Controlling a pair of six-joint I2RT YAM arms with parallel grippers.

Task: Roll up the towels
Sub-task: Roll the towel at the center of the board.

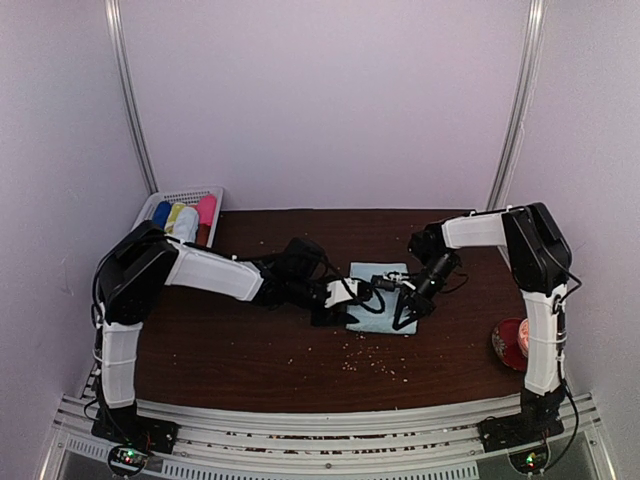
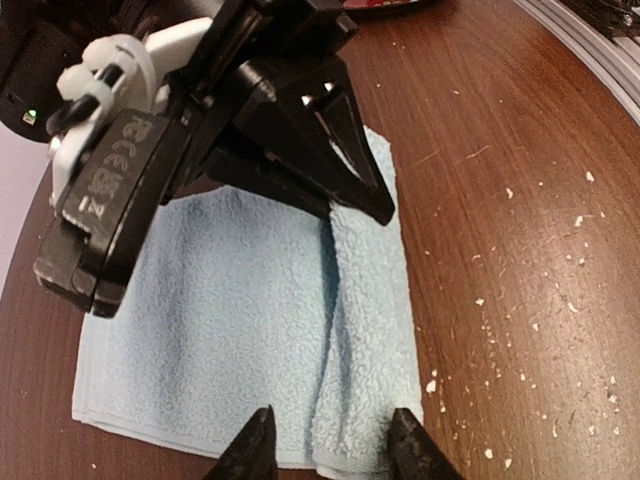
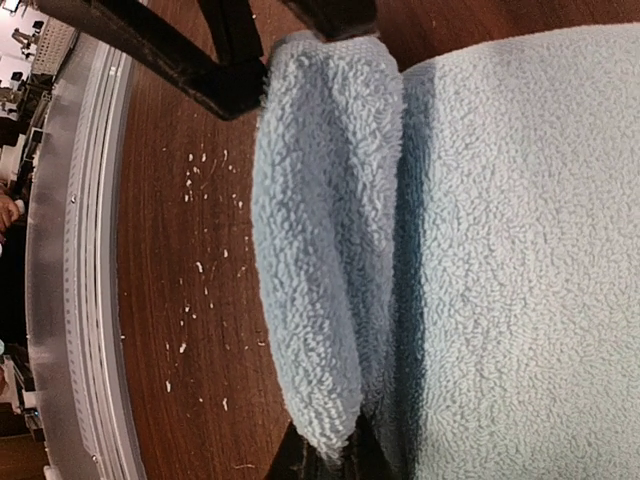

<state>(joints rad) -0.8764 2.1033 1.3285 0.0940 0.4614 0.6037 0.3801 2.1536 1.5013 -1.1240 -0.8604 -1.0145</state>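
Observation:
One pale blue towel (image 1: 378,298) lies flat mid-table, its near edge turned over into a thick fold (image 2: 365,300). My left gripper (image 2: 333,447) is open at one end of that fold, a fingertip on each side of it; one fingertip (image 2: 408,445) rests on the fold. My right gripper (image 3: 330,462) is shut on the fold's other end (image 3: 320,250), pinching the doubled cloth. In the top view the left gripper (image 1: 345,305) and the right gripper (image 1: 405,312) face each other across the towel. No other towel shows outside the basket.
A white basket (image 1: 215,195) with bright rolled cloths (image 1: 185,218) stands at the back left corner. A red round object (image 1: 512,340) sits by the right arm's base. Pale crumbs (image 1: 365,358) dot the dark wooden table (image 1: 220,340) in front of the towel.

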